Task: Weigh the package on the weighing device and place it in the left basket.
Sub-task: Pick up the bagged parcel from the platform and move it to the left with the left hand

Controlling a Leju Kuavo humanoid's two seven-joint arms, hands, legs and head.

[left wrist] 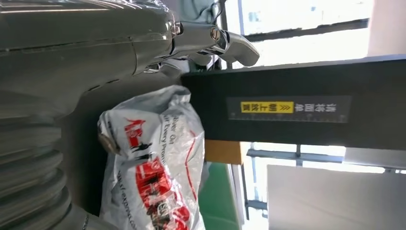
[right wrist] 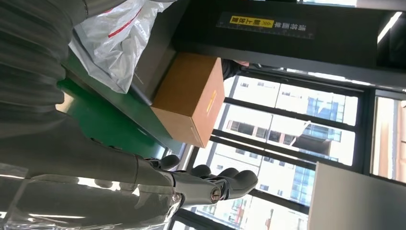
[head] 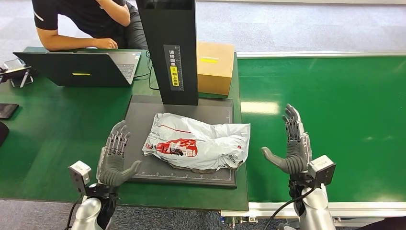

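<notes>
A white plastic mailer package (head: 198, 142) with red print lies crumpled on the dark grey weighing plate (head: 143, 112), in front of the black scanner column (head: 172, 48). My left hand (head: 115, 155) stands open at the plate's left edge, fingers up, a short gap from the package. My right hand (head: 293, 143) stands open over the green belt to the right of the package, thumb toward it, not touching. The left wrist view shows the package (left wrist: 153, 163) close beside my left hand (left wrist: 95, 52). The right wrist view shows the package (right wrist: 112, 38) and my right hand (right wrist: 158, 187).
A brown cardboard box (head: 215, 67) stands behind the plate, right of the column. A person sits at the far left behind an open laptop (head: 81, 67). A phone on a stand (head: 16, 72) and a dark device (head: 7, 110) lie at the left edge. The green conveyor belt (head: 335, 96) stretches right.
</notes>
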